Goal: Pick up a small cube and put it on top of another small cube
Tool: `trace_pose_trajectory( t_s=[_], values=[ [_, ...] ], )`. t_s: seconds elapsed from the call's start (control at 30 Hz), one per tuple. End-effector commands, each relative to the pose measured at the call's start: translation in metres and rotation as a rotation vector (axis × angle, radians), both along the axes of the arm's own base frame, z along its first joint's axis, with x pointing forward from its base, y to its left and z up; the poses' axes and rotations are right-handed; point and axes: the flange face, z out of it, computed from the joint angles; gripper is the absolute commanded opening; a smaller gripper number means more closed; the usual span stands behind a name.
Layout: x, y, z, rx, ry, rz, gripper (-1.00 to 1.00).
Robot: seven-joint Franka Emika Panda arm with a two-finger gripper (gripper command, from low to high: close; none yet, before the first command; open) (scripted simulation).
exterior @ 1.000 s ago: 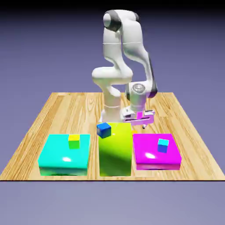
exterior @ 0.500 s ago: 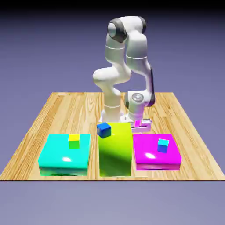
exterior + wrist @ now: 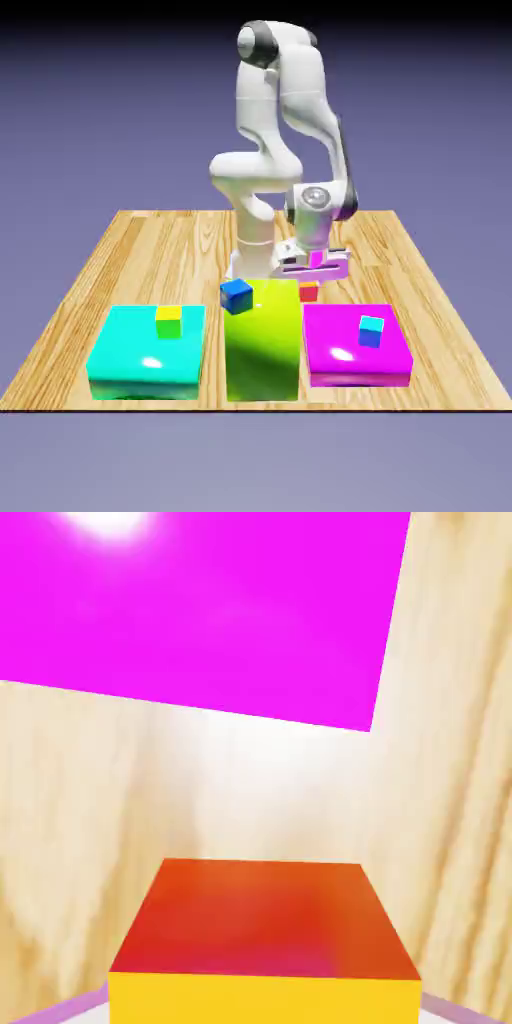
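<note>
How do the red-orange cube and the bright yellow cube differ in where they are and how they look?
The red-orange cube is held between the gripper's fingers, while the bright yellow cube rests on the cyan block. In the hand view, the first shows a red-orange top and a yellow side; in the exterior view, the second is yellow on top and yellow-green on its front. Both are small cubes.

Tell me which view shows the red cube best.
The hand view: the red cube fills its bottom middle, large. The exterior view shows it only small, just below the gripper.
</note>
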Motion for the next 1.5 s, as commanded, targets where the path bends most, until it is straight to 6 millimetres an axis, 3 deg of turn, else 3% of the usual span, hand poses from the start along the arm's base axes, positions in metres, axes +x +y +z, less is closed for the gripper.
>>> trace_pose_trajectory(
  t_s=[0.0, 0.2, 0.4, 0.5, 0.6, 0.83, 0.9, 1.2, 1.47],
  values=[
    [0.009, 0.000, 0.007, 0.014, -0.012, -0.004, -1.00],
    [0.064, -0.006, 0.056, 0.093, -0.090, -0.030, -1.00],
    [0.111, -0.031, 0.115, 0.163, -0.179, -0.054, -1.00],
    [0.106, -0.032, 0.111, 0.141, -0.070, -0.085, -1.00],
    [0.119, -0.052, 0.122, 0.126, -0.018, -0.169, -1.00],
    [0.142, -0.118, 0.147, 0.050, 0.102, -0.380, -1.00],
    [0.156, -0.150, 0.161, 0.053, 0.071, -0.478, -1.00],
    [0.186, -0.241, 0.168, 0.015, 0.020, -0.868, -1.00],
    [0.194, -0.330, 0.169, 0.001, -0.014, -1.210, -1.00]
  ],
)
